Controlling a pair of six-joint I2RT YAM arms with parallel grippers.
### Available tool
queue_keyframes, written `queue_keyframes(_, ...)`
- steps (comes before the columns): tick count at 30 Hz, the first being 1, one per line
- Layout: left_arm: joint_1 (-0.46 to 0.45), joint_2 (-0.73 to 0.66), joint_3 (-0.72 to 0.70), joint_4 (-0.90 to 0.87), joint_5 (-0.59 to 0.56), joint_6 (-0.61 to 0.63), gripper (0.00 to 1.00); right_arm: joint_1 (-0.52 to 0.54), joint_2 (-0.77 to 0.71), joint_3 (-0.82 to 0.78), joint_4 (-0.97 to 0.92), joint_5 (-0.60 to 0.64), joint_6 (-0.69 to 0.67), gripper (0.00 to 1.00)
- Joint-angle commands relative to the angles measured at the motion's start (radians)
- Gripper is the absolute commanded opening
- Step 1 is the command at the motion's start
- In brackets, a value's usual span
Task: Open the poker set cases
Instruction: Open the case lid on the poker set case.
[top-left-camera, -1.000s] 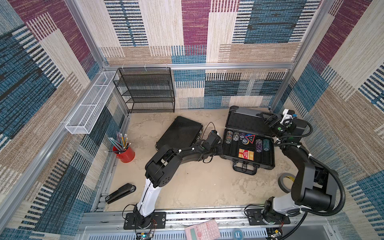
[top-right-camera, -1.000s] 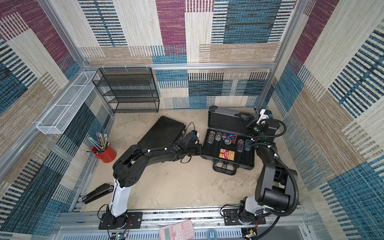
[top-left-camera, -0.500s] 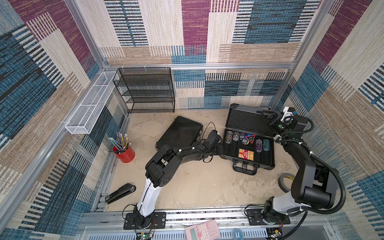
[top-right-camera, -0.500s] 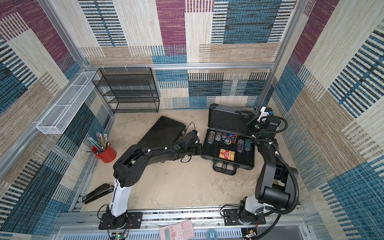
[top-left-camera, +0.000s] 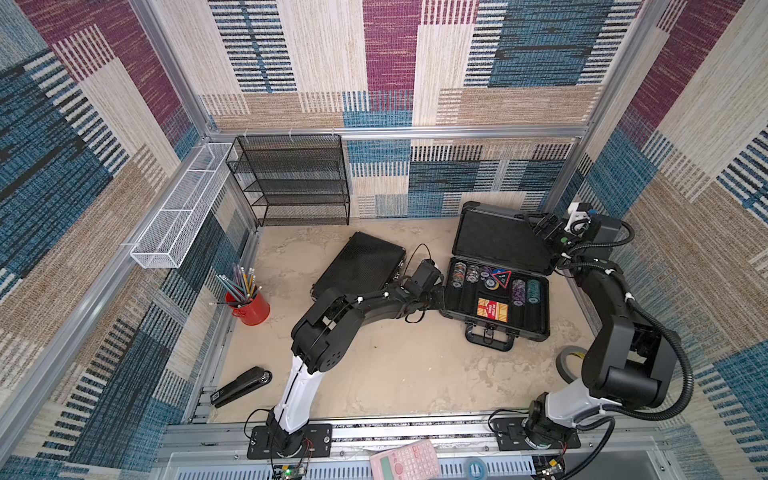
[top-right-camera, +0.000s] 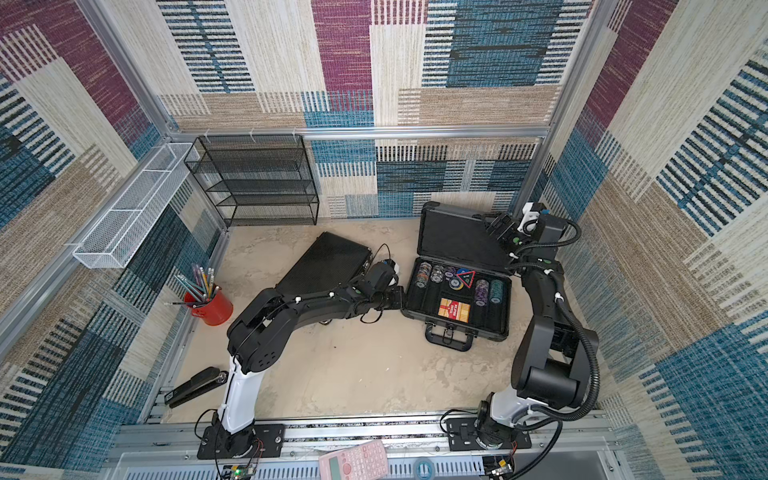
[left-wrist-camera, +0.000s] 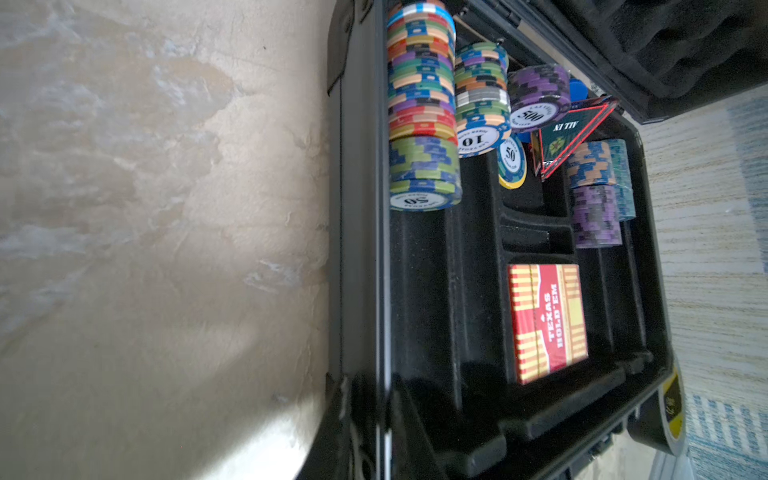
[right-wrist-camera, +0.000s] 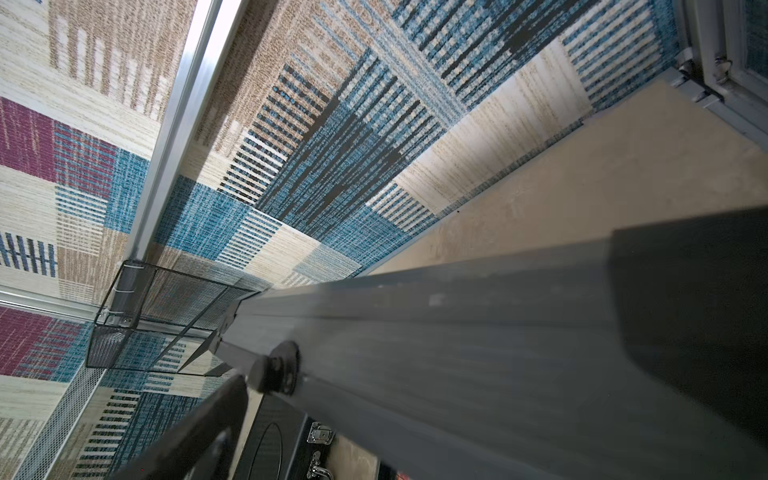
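A beige tabletop (top-left-camera: 395, 374) inside patterned walls carried two poker set cases, one open and one shut. One black wire-mesh shelf rack (top-left-camera: 291, 183) stood at the back edge towards the left corner. The grey case (top-left-camera: 538, 328) lay near the right edge with its lid (top-left-camera: 498, 241) raised towards the back and its handle facing the front edge. The slim black case (top-left-camera: 357, 266) lay closed and flat near the middle of the tabletop. Its long axis ran diagonally from the centre towards the back edge. Its side with silver latches (right-wrist-camera: 320, 434) faced the grey case. The left pincer (top-left-camera: 434, 297) was closed on the grey case's left wall, with the black case just behind and to the left of it, and by my judgement this arm was much the nearer for the remaining case. The right pincer (top-left-camera: 546, 226) stood spread wide at the raised lid's upper right corner. Whether it touched the lid could not be told. Inside the grey case lay about five rows of chips (left-wrist-camera: 419, 104), one red card deck (left-wrist-camera: 548, 324) and one triangular marker (left-wrist-camera: 569, 137). Also on the tabletop were one red cup (top-left-camera: 251, 309) of pencils by the left edge, one black stapler (top-left-camera: 243, 384) near the front left corner and one tape roll (top-left-camera: 565, 365) by the right edge.
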Motion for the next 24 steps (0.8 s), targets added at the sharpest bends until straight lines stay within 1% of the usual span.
queue_keyframes(1,-0.012,0.032,-0.005,-0.158,0.228,-0.013,0.1,0.001,-0.013,0.031,0.111,-0.04,-0.037,0.99)
queue_keyframes(3,-0.011,0.037,0.004,-0.161,0.234,-0.011,0.1,0.001,0.018,0.138,0.031,-0.039,-0.088,0.99)
queue_keyframes(6,-0.012,0.046,0.01,-0.159,0.234,-0.014,0.1,-0.002,0.073,0.26,-0.006,-0.063,-0.099,0.99)
queue_keyframes(9,-0.012,0.049,0.011,-0.163,0.234,-0.014,0.1,-0.001,0.126,0.335,-0.013,-0.096,-0.072,0.99)
queue_keyframes(11,-0.013,0.046,0.006,-0.163,0.231,-0.013,0.1,-0.002,0.139,0.346,-0.002,-0.105,-0.054,0.99)
queue_keyframes(15,-0.01,0.055,0.003,-0.148,0.237,-0.025,0.1,-0.002,0.091,0.232,0.077,-0.107,-0.021,1.0)
queue_keyframes(20,-0.008,0.055,-0.003,-0.133,0.235,-0.04,0.1,-0.002,0.011,0.075,0.089,-0.098,-0.044,0.99)
queue_keyframes(24,-0.006,0.047,-0.016,-0.129,0.222,-0.044,0.11,-0.001,-0.082,-0.071,0.116,-0.063,-0.056,0.99)
